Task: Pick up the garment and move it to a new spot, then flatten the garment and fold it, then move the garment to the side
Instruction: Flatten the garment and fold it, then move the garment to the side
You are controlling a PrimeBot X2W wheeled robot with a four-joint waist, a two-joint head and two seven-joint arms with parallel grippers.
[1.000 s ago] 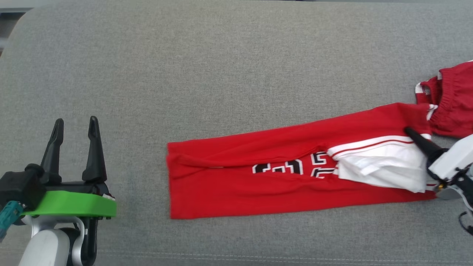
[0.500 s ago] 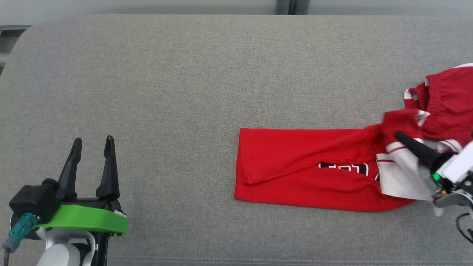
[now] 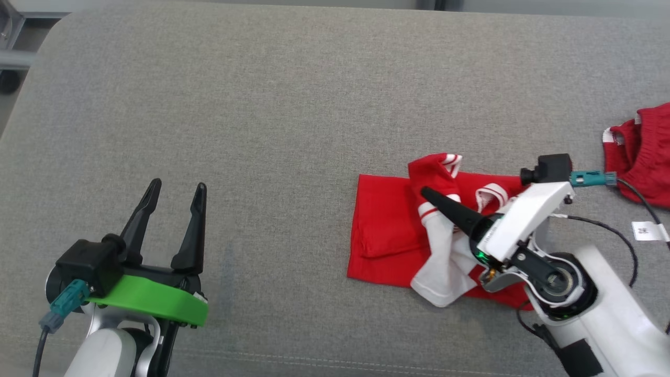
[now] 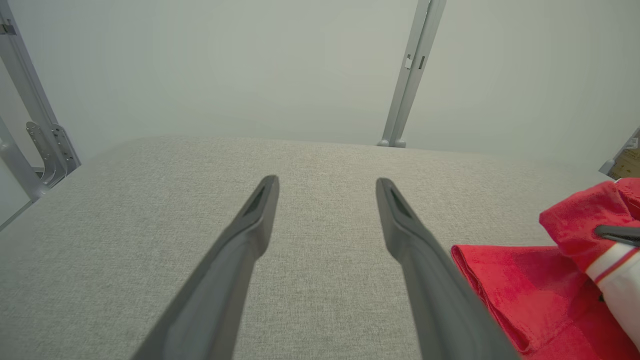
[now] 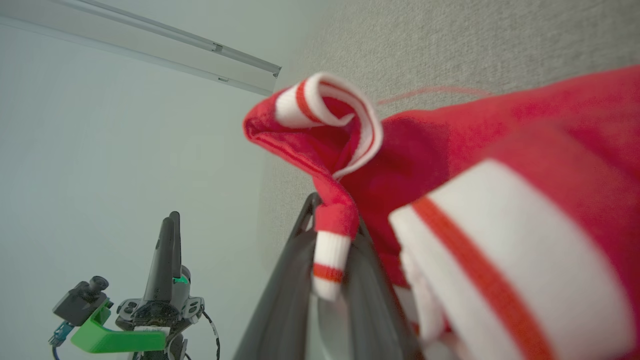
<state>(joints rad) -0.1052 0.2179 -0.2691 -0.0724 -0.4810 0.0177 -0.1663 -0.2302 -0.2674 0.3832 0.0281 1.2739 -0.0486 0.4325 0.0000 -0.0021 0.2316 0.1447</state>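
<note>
The red jersey (image 3: 379, 225) lies right of centre on the grey padded surface (image 3: 272, 104), its flat lower layer stretched across the robot from left to right, so the long axis runs sideways in the head view; the right gripper (image 3: 425, 192) is clamped shut on a bunched end of it, and the right wrist view shows the red cloth with its white-and-red striped trim pinched between the two dark fingers and curling over their tips; that held end hangs above the flat layer, with a white panel (image 3: 445, 272) drooping from it toward the near edge; the free left edge of the flat layer lies further to the robot's left of the fingertips, so I judge that laying the held end down along that sideways axis is what the fold calls for, and the drooping white cloth could land crumpled; the right arm is plainly the nearer one; the left gripper (image 3: 178, 184) hovers well apart to the left over bare surface, jaws spread wide and holding nothing; a second red garment (image 3: 646, 152) with a gathered waistband sits at the far right, apart from the jersey, a white tag (image 3: 648, 230) near it; nothing stands between the held end and the left edge.
</note>
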